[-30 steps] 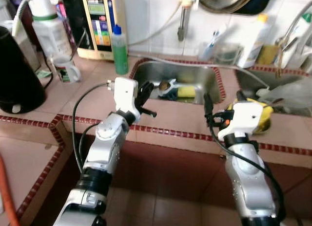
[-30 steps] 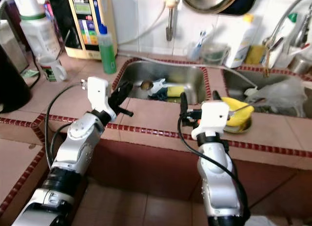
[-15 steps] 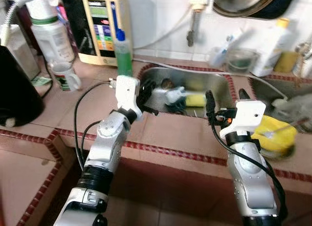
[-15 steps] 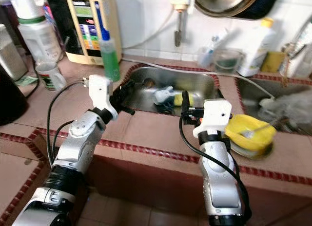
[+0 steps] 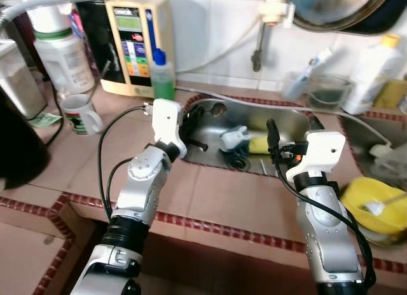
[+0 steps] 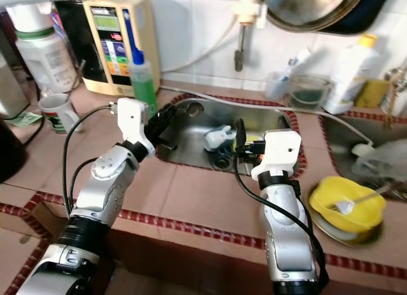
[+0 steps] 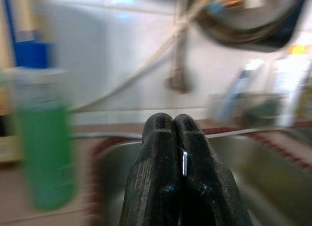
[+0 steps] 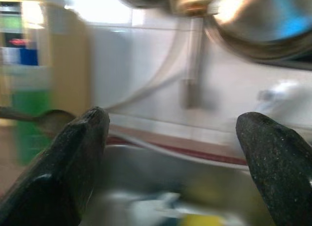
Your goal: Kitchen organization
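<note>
While the left gripper (image 7: pixel 174 126) is held with fingers closed on a spoon's handle, the sink (image 6: pixel 191 126) lies just beyond them. The right gripper (image 8: pixel 170 138) is held with fingers spread wide, nothing grasped, the sink ahead between them.

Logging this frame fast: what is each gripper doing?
Left gripper: closed, holding a spoon.
Right gripper: open, holding nothing.

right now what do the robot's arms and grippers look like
Both arms are jointed silver metal with black rings at the joints. Each wrist ends in a white boxy housing, with a black cable looping from it back along the forearm. The right housing has a small orange-red spot on its side. The left gripper and the right gripper each have two long, matte black fingers with a grainy texture and rounded tips.
</note>
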{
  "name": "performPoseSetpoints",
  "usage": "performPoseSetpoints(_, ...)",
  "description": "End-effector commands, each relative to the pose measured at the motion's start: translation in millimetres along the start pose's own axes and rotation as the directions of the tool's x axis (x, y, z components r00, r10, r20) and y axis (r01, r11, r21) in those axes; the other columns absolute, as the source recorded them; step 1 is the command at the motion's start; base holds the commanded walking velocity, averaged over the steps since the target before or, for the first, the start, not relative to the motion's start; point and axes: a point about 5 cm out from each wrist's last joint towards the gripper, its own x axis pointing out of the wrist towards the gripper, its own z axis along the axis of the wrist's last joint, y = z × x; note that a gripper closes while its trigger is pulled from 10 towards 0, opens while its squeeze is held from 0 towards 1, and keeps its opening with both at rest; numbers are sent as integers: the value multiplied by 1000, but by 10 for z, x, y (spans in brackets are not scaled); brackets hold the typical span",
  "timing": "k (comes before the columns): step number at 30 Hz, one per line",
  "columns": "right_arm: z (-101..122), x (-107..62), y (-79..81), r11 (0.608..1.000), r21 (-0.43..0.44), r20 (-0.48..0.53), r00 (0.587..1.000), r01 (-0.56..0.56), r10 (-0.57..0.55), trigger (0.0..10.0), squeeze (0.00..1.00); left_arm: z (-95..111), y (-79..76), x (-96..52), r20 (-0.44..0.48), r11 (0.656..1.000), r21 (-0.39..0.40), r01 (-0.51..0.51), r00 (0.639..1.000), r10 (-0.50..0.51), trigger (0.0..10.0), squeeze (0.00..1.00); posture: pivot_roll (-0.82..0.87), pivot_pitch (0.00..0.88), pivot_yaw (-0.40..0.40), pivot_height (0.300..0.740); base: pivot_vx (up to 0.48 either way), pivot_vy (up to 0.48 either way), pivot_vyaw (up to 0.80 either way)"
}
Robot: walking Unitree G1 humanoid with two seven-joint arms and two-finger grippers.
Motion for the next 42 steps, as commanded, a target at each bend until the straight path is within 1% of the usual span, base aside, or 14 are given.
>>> performPoseSetpoints(1, -8, -21, -77, 1000, -19, -12, 1000, 11, -12, 10000, 0, 0, -73, 32, -1, 999, -14, 35, 999, -35, 10000, 0, -36, 0, -1, 740, 0, 0, 0)
performPoseSetpoints(4, -41, -43, -76, 1000, -19, -32, 999, 10, -10, 10000, 0, -28, -97, 37, -18, 999, -14, 44, 999, -45, 10000, 0, -37, 0, -1, 740, 0, 0, 0)
performPoseSetpoints(6, -71, -58, -76, 1000, -24, -57, 998, 11, -12, 10000, 0, -54, -108, 46, -37, 998, 10, 57, 998, -57, 10000, 0, -38, 0, -1, 740, 0, 0, 0)
performPoseSetpoints(7, -98, -69, -73, 1000, -21, -78, 997, 12, -14, 10000, 0, -80, -127, 50, -52, 996, 28, 85, 995, -83, 10000, 0, -38, 0, -1, 740, 0, 0, 0)
performPoseSetpoints(9, -105, -73, -70, 1000, -21, -84, 996, 11, -13, 10000, 0, -94, -136, 51, -61, 994, 40, 98, 994, -95, 10000, 0, -38, 0, 0, 740, 0, 0, 0)
performPoseSetpoints(10, -132, -96, -58, 1000, -10, -105, 994, 9, -10, 10000, 0, -141, -167, 60, -84, 990, 53, 131, 988, -127, 10000, 0, -41, 0, 3, 740, 0, 0, 0)
performPoseSetpoints(17, -164, -183, -51, 1000, -19, -144, 989, 12, -15, 10000, 0, -243, -269, 98, -127, 981, 49, 186, 976, -179, 10000, 0, -61, 0, 14, 740, 0, 0, 0)
performPoseSetpoints(20, -160, -286, -41, 1000, -1, -171, 985, 19, -19, 10000, 0, -304, -325, 125, -152, 976, 43, 213, 967, -204, 10000, 0, -91, 0, 31, 740, 0, 0, 0)
performPoseSetpoints(24, -139, -363, -37, 1000, 13, -177, 984, 21, -18, 10000, 0, -330, -358, 158, -166, 972, 50, 230, 961, -219, 10000, 0, -106, 10, 41, 740, 0, 0, 0)
performPoseSetpoints(27, -103, -497, -34, 999, 13, -190, 981, 36, -33, 10000, 0, -338, -410, 226, -181, 962, 41, 270, 949, -259, 10000, 0, -151, 54, 68, 740, 0, 0, 0)
performPoseSetpoints(31, -74, -556, -31, 998, 16, -196, 979, 55, -51, 10000, 0, -337, -414, 252, -191, 958, 49, 283, 944, -269, 10000, 0, -175, 73, 84, 740, 0, 0, 0)
performPoseSetpoints(33, -44, -661, -61, 996, 8, -218, 972, 91, -87, 10000, 0, -331, -431, 305, -205, 951, 44, 307, 934, -292, 10000, 0, -207, 96, 105, 740, 0, 0, 0)
performPoseSetpoints(37, -17, -781, -84, 993, -4, -237, 964, 121, -119, 10000, 0, -332, -433, 347, -228, 943, 56, 327, 924, -307, 10000, 0, -245, 124, 128, 740, 0, 0, 0)
performPoseSetpoints(42, 32, -868, -85, 991, -6, -249, 960, 134, -131, 10000, 0, -323, -425, 394, -248, 942, 52, 332, 918, -310, 10000, 0, -271, 138, 145, 740, 0, 0, 0)
